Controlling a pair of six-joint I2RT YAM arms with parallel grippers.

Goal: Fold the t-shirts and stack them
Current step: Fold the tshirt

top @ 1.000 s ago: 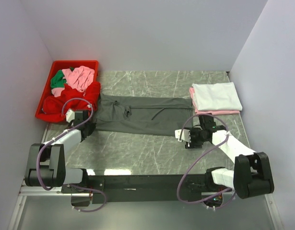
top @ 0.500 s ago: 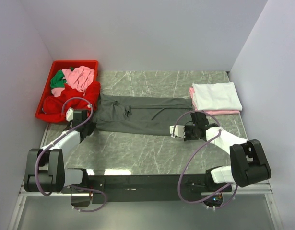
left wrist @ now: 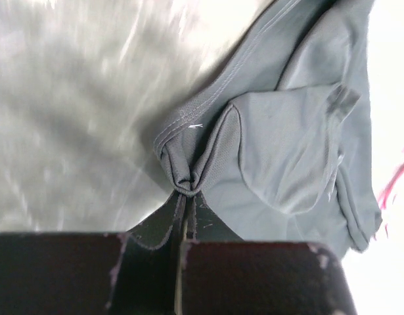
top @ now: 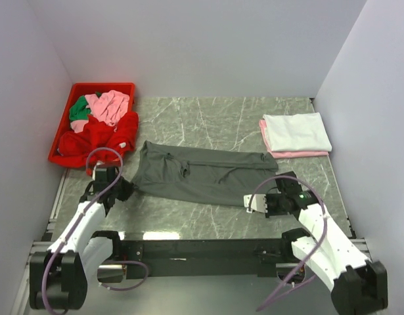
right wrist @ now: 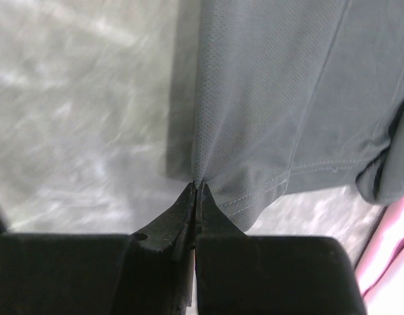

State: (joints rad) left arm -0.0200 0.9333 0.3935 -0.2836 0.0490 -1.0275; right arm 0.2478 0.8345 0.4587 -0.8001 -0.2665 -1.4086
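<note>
Dark grey t-shirt [top: 198,174] lies spread across the middle of the marble table [top: 188,220], long side running left to right, slightly skewed. We note the left gripper [top: 125,190] clenched on its near-left corner, with the cloth bunched at the fingertips in the wrist view. The right gripper [top: 254,202] pinches the near-right hem. Far right: a folded white t-shirt [top: 297,131] sits on a pink t-shirt [top: 290,154]. Far left: a red bin [top: 103,86] holds a red shirt [top: 90,138], a pink shirt [top: 110,105] and a green shirt [top: 78,110].

Red bin [top: 103,85] (far left), marbled table [top: 202,115]
</note>
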